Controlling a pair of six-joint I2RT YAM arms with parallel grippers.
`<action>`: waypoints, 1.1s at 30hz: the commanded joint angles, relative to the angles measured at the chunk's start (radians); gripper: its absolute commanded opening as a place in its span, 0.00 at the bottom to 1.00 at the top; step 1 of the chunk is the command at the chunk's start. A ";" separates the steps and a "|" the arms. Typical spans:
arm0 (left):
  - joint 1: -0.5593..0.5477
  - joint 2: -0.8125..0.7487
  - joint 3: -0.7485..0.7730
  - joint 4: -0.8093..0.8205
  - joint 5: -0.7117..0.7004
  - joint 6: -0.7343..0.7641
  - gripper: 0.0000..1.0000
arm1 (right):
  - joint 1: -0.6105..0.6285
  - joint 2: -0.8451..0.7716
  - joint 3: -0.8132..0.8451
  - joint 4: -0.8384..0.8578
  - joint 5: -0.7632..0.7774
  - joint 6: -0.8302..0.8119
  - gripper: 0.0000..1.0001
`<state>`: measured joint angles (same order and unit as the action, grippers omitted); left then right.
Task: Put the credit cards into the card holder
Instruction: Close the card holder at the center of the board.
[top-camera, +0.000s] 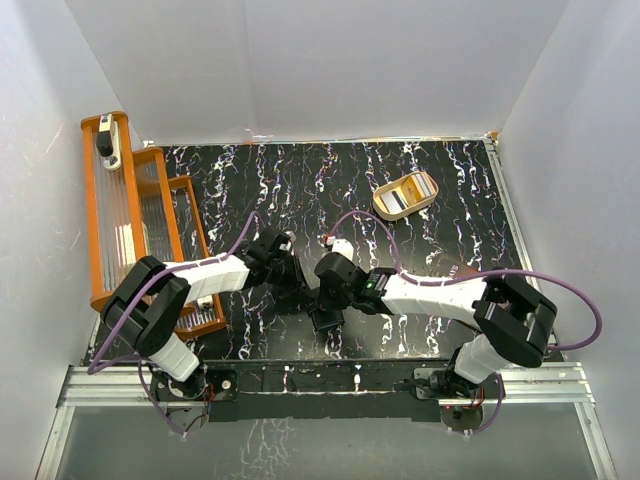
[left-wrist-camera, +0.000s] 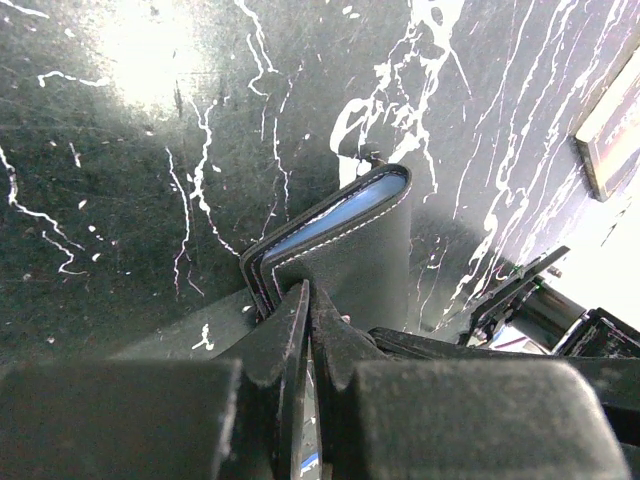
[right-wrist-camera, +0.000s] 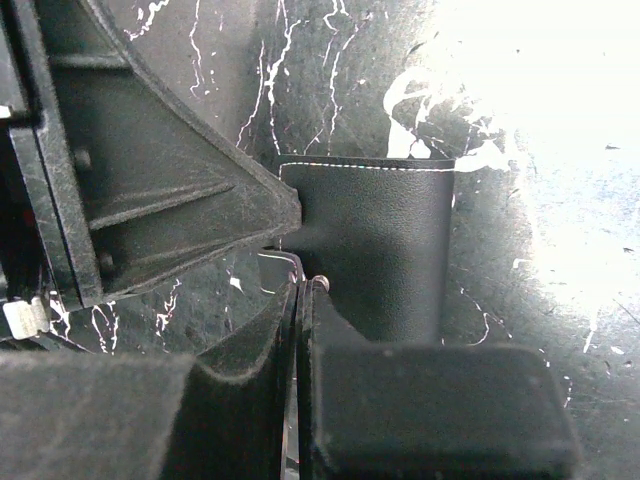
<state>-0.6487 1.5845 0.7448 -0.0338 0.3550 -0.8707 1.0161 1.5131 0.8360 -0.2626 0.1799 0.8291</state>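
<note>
The black card holder (left-wrist-camera: 360, 260) stands on edge on the dark marbled table between my two grippers. A blue-grey card (left-wrist-camera: 345, 212) sits in its fold. My left gripper (left-wrist-camera: 306, 300) is shut on one flap of the holder. My right gripper (right-wrist-camera: 298, 292) is shut on the holder (right-wrist-camera: 375, 250) from the other side. In the top view the left gripper (top-camera: 297, 283) and right gripper (top-camera: 320, 292) meet at the table's middle front and partly hide the holder. More credit cards (top-camera: 400, 196), one gold-orange, lie in a tan oval tray.
The tan oval tray (top-camera: 382, 207) is at the back right. An orange wire rack (top-camera: 130, 220) stands along the left wall. White walls close in the table (top-camera: 300, 190).
</note>
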 joint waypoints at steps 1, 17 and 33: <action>-0.006 0.012 -0.010 -0.016 -0.008 0.027 0.02 | -0.017 -0.037 -0.001 0.005 0.016 0.019 0.00; -0.005 0.006 -0.025 -0.018 -0.013 0.033 0.03 | -0.027 -0.024 -0.034 0.001 -0.010 0.053 0.00; -0.005 0.004 -0.033 -0.020 -0.021 0.040 0.03 | -0.033 -0.033 -0.087 -0.008 0.003 0.079 0.00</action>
<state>-0.6498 1.5879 0.7349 -0.0048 0.3599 -0.8562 0.9916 1.5051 0.7856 -0.2565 0.1543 0.9001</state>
